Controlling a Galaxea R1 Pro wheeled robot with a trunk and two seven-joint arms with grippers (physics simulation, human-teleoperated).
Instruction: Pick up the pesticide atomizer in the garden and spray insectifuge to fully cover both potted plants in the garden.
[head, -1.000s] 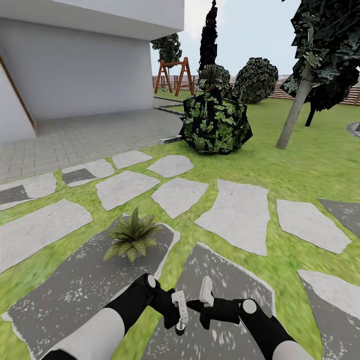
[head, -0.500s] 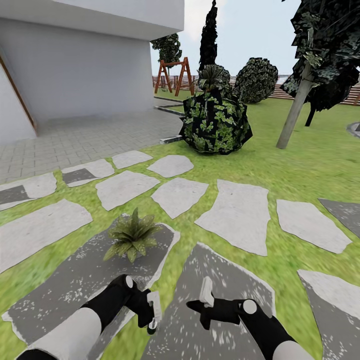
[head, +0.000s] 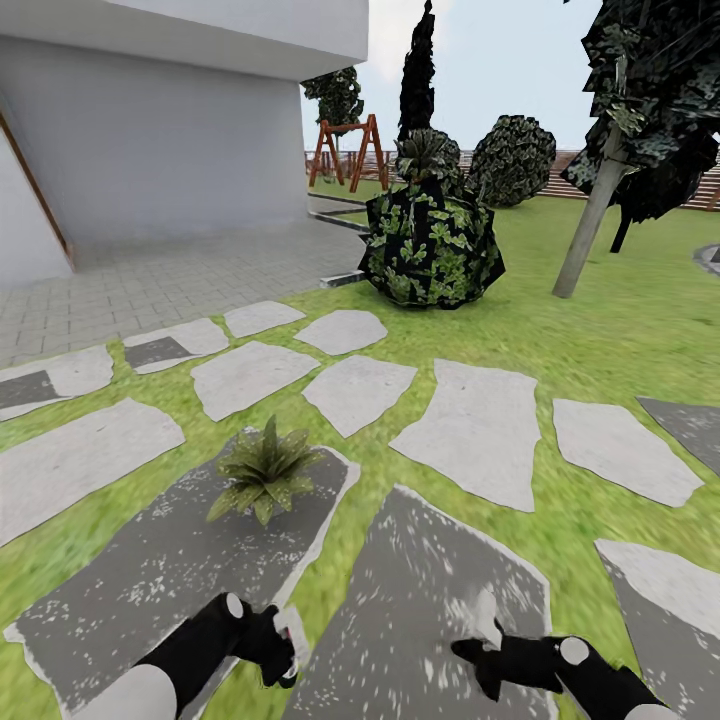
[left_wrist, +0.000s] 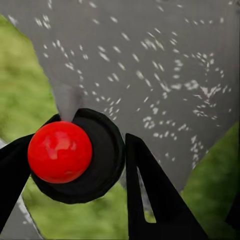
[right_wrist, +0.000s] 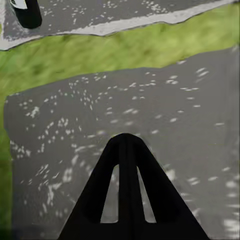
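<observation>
- The dark paving slab (head: 150, 590) at the bottom left of the head view serves as landmark: a strip of lawn (head: 330, 560) runs along its right edge, and a second dark slab (head: 420, 610) lies just past that strip.
- Beyond the landmark slab, pale stepping stones (head: 480, 430) spread across the grass, with open lawn reaching to the big dark-leaved shrub (head: 432, 245) and a leaning tree trunk (head: 592, 215).
- One potted plant (head: 262, 472), a low rosette of pointed green leaves, sits on the far end of the landmark slab.
- The left gripper (head: 283, 650) hangs low over the slab's right edge, its black forearm angled in from below.
- The left gripper is closed around the pesticide atomizer (left_wrist: 75, 155): in the left wrist view dark fingers (left_wrist: 150, 195) flank its round black body and glossy red top.
- The right gripper (head: 487, 625) sits over the second dark slab, well apart from the left one, arm reaching in from the lower right.
- In the right wrist view, the right gripper's (right_wrist: 127, 145) fingers meet at a point, holding nothing.
</observation>
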